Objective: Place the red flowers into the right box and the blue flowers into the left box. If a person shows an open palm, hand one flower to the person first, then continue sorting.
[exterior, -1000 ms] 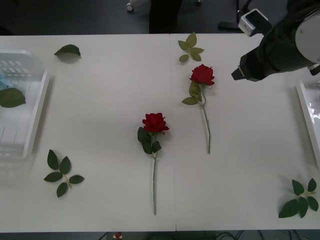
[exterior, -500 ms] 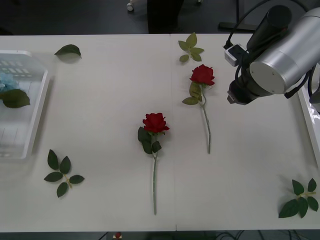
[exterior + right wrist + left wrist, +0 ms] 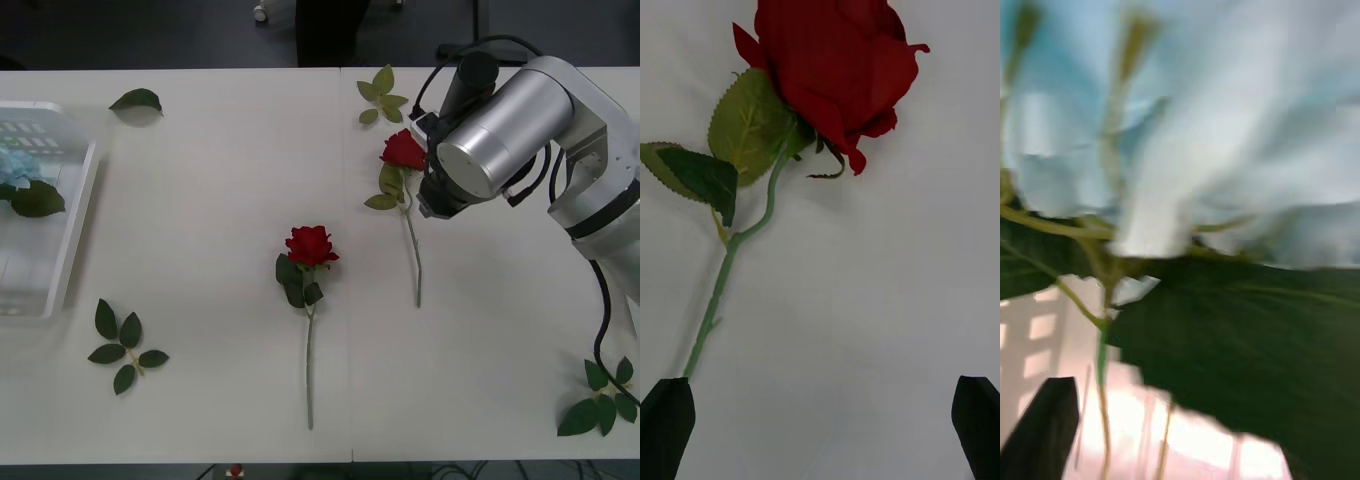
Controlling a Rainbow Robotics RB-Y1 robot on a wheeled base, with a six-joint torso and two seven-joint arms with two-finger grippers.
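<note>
Since the last two frames my right arm has swung in from the far right corner of the surface (image 3: 200, 180) and now hangs over the far rose (image 3: 404, 150); that rose and the near rose (image 3: 311, 245) have not shifted.

Right claw (image 3: 820, 427): open, black fingertips at the two corners of the wrist view, white surface between them, nothing held. In that view the far rose's bloom sits ahead of the claw and its stem (image 3: 722, 277) runs back toward one fingertip (image 3: 666, 424), so the stem is off-centre, not between the jaws.

Left claw (image 3: 1180, 450): one dark fingertip (image 3: 1045, 427) visible; I cannot tell open or closed. It is right over a pale-blue hydrangea (image 3: 1187, 127) and its big leaf, with the ribbed white tray beneath. Front view agrees: blue and a green leaf inside the left box (image 3: 70, 225), at the left edge of the surface.

Step in hand, as I read it: pick the far rose for the right box.

Notes for the grasp:
- Shift sideways until the stem lies midway between the fingertips.
- Take the stem just below the leaves, not the bloom.
- Come down to touch the surface; stem is thin and flat-lying, a high close will miss.
- Close fully; lift slowly, watch for swing.
</note>
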